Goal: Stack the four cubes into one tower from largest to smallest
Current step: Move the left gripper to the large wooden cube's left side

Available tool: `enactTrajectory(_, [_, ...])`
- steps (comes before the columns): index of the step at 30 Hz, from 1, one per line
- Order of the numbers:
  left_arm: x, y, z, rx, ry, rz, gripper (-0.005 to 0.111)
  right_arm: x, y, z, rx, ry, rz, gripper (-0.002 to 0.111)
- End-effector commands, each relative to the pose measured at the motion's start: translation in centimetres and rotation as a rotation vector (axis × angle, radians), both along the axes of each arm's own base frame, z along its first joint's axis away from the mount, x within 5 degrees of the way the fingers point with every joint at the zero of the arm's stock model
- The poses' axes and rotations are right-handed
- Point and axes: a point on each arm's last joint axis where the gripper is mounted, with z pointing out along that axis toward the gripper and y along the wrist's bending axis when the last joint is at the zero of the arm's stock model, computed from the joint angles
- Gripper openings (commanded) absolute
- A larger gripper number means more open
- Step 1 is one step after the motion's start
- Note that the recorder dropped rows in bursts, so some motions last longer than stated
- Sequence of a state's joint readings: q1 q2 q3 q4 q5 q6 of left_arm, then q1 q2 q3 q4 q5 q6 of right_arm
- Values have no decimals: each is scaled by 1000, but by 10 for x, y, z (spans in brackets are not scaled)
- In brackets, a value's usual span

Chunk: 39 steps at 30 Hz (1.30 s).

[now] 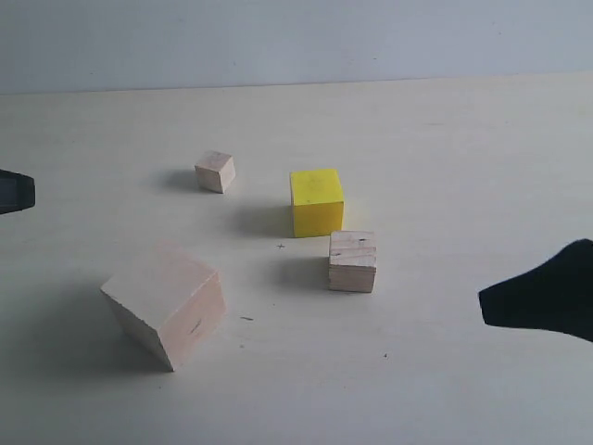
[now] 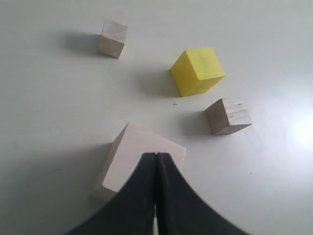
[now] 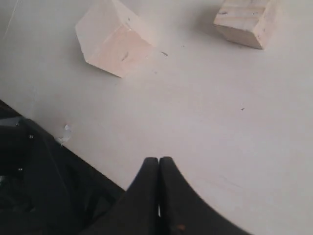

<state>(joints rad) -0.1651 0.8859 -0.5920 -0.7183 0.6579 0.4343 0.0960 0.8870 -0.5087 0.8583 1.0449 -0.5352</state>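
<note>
Four cubes (image 1: 316,201) apart on table (image 1: 463,148)

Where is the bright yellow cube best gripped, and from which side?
Probably from above, closing on the left and right upright faces of the bright yellow cube, as the exterior view shows them. It sits flat with its top level, and those faces have bare table beside them; the medium pale wooden cube stands close off its near right corner.

No txt, labels or nos. readable; only a tiny + mark (image 1: 282,246) on table (image 1: 463,139).
</note>
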Motion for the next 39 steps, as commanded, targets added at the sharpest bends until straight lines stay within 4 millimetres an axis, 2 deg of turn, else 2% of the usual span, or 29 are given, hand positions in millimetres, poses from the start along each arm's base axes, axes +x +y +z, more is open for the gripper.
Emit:
enactTrajectory(1, [-1, -5, -1, -50, 52, -24, 0, 22, -1, -5, 0, -33, -102, 0])
enactTrajectory(5, [-4, -9, -15, -47, 170, -79, 0, 32, -4, -7, -21, -77, -170, 0])
enactTrajectory(10, [-1, -7, -52, -19, 298, -37, 0, 32, -8, -10, -86, -100, -145, 0])
enactTrajectory(14, [9, -6, -74, -6, 374, 10, 0, 32, -10, -12, -122, -111, -134, 0])
enactTrajectory(19, [23, -10, -104, 9, 512, -10, 0, 33, -10, -12, -125, -114, -134, 0])
enactTrajectory(22, [33, -19, -122, -30, 548, -40, 0, 33, -11, -12, -137, -124, -138, 0])
enactTrajectory(26, [39, -23, -142, 21, 580, -17, 0, 34, -12, -12, -142, -129, -141, 0])
enactTrajectory(31, [45, -26, -155, 24, 585, -6, 0, 34, -12, -12, -149, -132, -139, 0])
enactTrajectory(39, [63, -49, -149, -24, 536, -77, 0, 34, -12, -12, -152, -134, -140, 0])
